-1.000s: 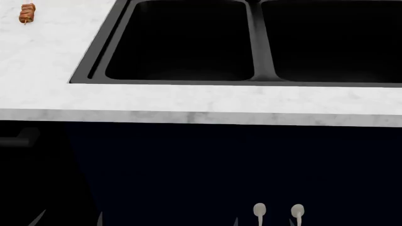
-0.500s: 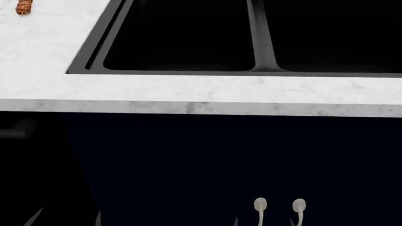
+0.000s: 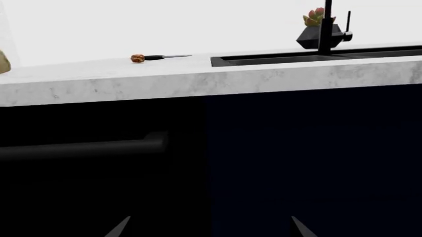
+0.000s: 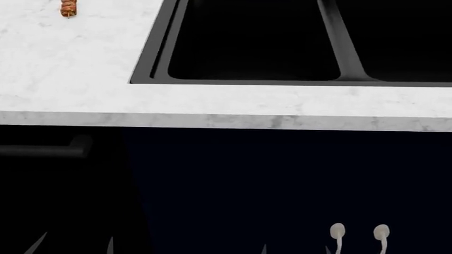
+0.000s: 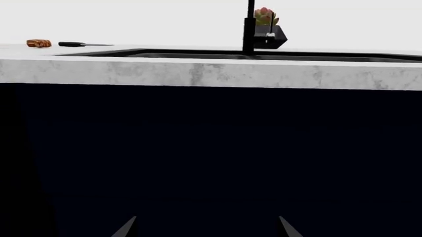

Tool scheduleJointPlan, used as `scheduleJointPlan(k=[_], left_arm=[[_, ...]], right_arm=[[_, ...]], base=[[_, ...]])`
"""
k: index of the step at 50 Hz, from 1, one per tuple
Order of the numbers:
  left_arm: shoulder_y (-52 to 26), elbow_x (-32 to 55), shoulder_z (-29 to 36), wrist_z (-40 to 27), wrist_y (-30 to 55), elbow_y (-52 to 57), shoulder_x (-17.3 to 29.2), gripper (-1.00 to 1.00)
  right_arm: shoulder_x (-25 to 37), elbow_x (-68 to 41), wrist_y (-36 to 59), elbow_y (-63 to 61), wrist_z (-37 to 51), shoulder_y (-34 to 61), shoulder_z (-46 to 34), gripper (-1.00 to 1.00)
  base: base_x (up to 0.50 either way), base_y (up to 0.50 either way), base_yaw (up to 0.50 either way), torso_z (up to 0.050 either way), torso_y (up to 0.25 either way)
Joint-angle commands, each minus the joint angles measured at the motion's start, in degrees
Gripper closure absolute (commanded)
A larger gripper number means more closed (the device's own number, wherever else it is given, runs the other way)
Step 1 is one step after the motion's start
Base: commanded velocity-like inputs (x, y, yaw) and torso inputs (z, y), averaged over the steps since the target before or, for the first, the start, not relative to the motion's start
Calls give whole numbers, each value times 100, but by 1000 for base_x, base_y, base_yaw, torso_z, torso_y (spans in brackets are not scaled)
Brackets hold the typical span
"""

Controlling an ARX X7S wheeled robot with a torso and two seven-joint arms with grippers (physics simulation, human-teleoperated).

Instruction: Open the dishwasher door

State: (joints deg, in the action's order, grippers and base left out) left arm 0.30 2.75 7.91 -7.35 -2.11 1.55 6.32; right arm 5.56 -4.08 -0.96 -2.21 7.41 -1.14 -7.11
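Black bar handle (image 3: 86, 147) on dishwasher door (image 3: 99, 187), below marble counter (image 3: 197, 79). Navy cabinet (image 3: 316, 158) adjoins. Knife (image 3: 161, 57), sink (image 3: 316, 58), faucet (image 3: 326, 24), potted plant (image 3: 311, 29) on top. Left gripper (image 3: 207, 228) fingertips apart.

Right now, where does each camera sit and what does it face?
Left wrist: low, facing the dishwasher door and its handle; left pincer tips show.
Right wrist: low, facing the navy cabinet; right pincer tips show.
Head: above, looking down on the sink; pincer tips show.
Both wrist views share the faucet.
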Motion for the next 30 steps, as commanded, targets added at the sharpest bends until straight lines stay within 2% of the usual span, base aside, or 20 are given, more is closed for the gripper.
scheduleJointPlan(k=[1, 23, 30], left_arm=[[-5, 16, 82, -85, -43, -9, 71, -100], [-77, 71, 219, -181, -88, -34, 163, -100], [-76, 74, 259, -214, -136, -76, 190, -100]], right_arm=[[68, -72, -1, -21, 87, -4, -84, -100], [187, -242, 3, -134, 220, -18, -146, -100], [205, -385, -58, -211, 244, -79, -116, -100]], base=[[0, 500, 0, 0, 0], [0, 500, 0, 0, 0], [0, 27, 0, 0, 0]])
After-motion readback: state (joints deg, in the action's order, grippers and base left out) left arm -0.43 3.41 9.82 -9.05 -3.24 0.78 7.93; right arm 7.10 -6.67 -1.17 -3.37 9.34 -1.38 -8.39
